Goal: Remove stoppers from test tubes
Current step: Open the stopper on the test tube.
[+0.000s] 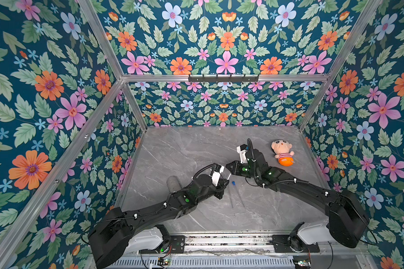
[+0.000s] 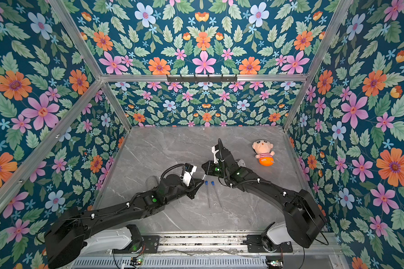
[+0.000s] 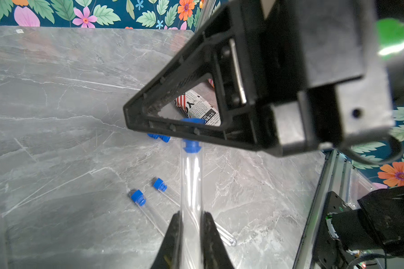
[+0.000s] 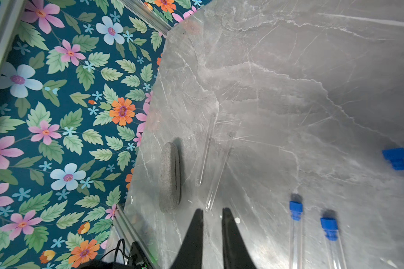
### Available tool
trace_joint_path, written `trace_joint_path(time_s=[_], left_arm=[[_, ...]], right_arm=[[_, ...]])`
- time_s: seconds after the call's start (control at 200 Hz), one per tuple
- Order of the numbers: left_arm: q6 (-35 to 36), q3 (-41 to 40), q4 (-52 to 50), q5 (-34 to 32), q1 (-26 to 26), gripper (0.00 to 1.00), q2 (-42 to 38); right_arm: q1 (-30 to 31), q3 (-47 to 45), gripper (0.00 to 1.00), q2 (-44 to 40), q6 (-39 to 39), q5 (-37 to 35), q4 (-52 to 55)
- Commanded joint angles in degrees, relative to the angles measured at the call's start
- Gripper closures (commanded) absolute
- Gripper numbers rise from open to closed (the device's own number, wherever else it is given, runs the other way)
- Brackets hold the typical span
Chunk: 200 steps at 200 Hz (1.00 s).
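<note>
Two test tubes (image 4: 205, 151) uncapped; third tube (image 3: 191, 181), stopper (image 3: 191, 146) in, pinched by left tool (image 3: 191, 213); right tool (image 4: 212, 209) pressed together; two capped tubes (image 4: 296, 244) left.

Clear tubes (image 4: 203, 158), blue stoppers (image 4: 296, 210): three plugged, two open.
One tube (image 3: 191, 181) is held up, stopper (image 3: 190, 147) in; four lie flat; two stoppers (image 4: 395, 158) lie loose.

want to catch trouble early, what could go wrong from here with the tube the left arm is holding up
1. In the left wrist view the right fingers cross the blue stopper, but the right wrist view shows nothing blue between them: they may pull away empty.
2. The left fingers pinch the clear tube well away from that stopper; a skewed pull could make it slip or bend.
</note>
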<state>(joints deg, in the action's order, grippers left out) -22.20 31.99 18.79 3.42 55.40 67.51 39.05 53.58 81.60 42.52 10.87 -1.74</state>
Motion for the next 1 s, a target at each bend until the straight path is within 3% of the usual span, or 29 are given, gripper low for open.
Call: trace_joint_path(time_s=[0.0, 0.455, 0.705, 0.995], left_arm=[[0.3, 0.4, 1.2, 0.6, 0.0, 0.88, -0.6], [0.0, -0.9, 0.8, -2.0, 0.0, 0.88, -0.2], [-0.3, -1.2, -1.0, -2.9, -0.5, 0.89, -0.9], [-1.6, -0.5, -4.9, -5.2, -2.0, 0.88, -1.5]], right_arm=[[0.1, 0.3, 1.00, 0.3, -1.8, -4.8, 2.0], [0.0, -0.3, 1.00, -4.4, 0.3, -3.2, 0.7], [-3.3, -2.3, 1.00, -9.0, 3.6, -0.2, -1.4], [-6.8, -3.8, 1.00, -15.4, -0.1, -5.0, 5.4]])
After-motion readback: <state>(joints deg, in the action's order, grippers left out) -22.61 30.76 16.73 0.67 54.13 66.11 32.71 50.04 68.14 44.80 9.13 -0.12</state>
